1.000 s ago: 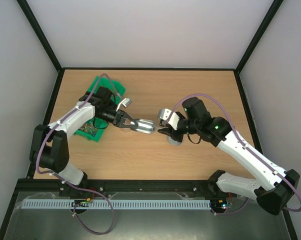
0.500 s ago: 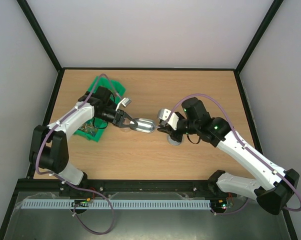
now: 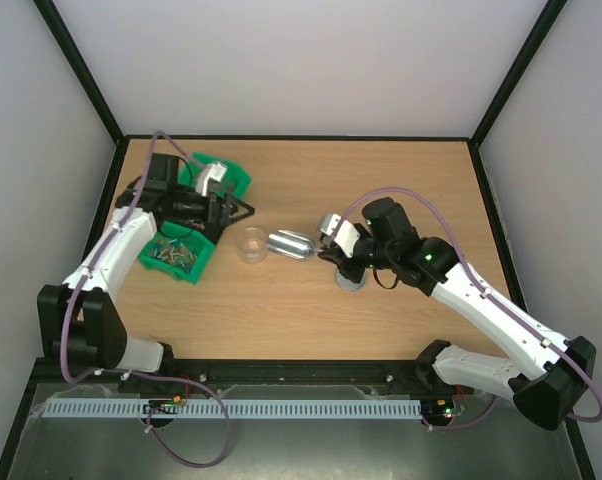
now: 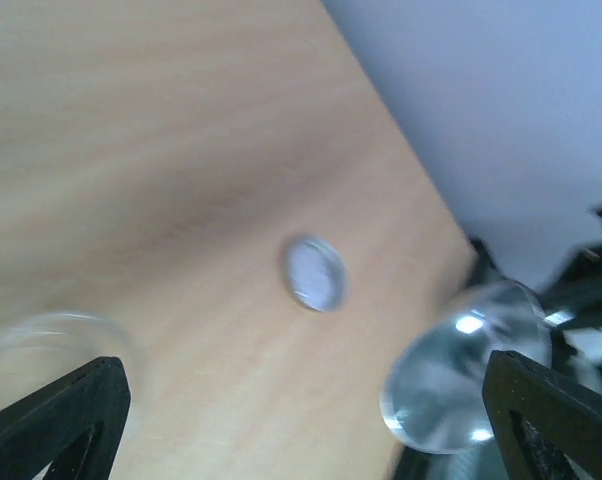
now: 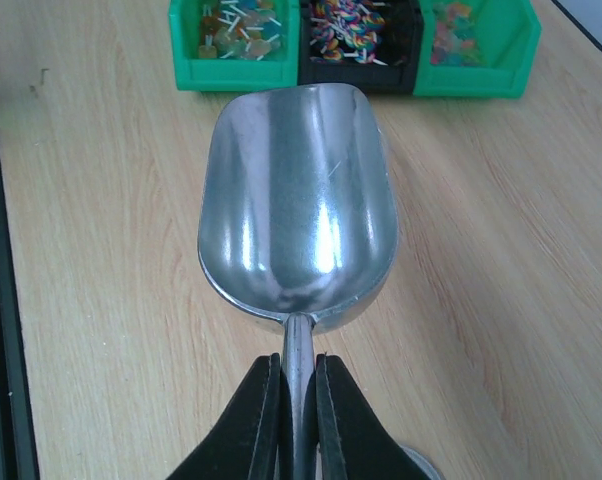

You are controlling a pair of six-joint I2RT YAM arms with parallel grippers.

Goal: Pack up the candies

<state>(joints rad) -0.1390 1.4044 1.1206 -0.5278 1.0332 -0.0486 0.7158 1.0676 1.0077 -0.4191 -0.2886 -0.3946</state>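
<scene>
1. Silver lid (image 3: pixel 350 283), round and flat, lies on the wooden table (image 3: pixel 281 320) nearest my bases, just beside my right wrist.
2. My right gripper (image 5: pixel 298 405) is clamped on the thin handle of the metal scoop (image 5: pixel 296 215), with one of my fingers (image 5: pixel 256 420) pressed against each side of it. The scoop's bowl points away from me toward the bins, and its inside is bare, shiny metal.
3. A clear cup (image 3: pixel 250 244) stands on the table just beside the scoop's mouth. I cannot tell whether the two touch.
4. My left gripper (image 3: pixel 236 209) hangs a little beyond the cup with its jaws spread wide. My left wrist view is blurred, but only tabletop shows between them, with the lid, the scoop and the cup's rim further off.
5. Farthest out, at the table's left, sit the bins (image 5: pixel 231 72) in a row: green, black, green. The candies (image 5: pixel 356 20) lie inside them, small wrapped pieces in mixed colours. They are well apart from the scoop, and my left arm crosses over the row.
</scene>
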